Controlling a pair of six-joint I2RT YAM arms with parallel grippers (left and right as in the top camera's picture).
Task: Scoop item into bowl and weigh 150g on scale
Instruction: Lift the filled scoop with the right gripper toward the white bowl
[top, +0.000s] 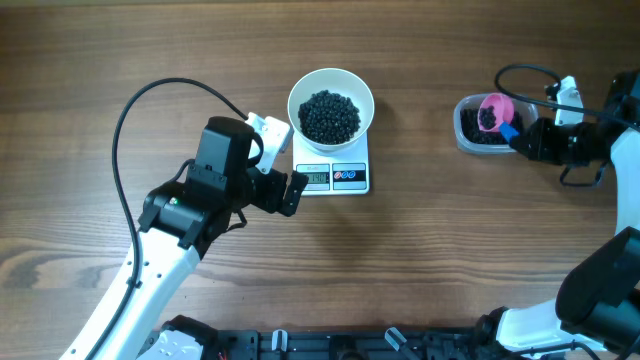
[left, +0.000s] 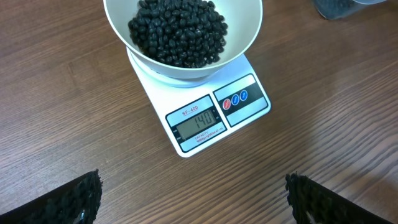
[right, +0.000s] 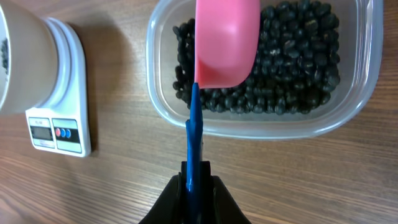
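Right gripper pinches the pink scoop over the tub of black beans; left gripper spread wide beside the scale

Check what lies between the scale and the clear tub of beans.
Nothing but bare table runs from the scale to the tub; the overhead and right wrist views both show it.
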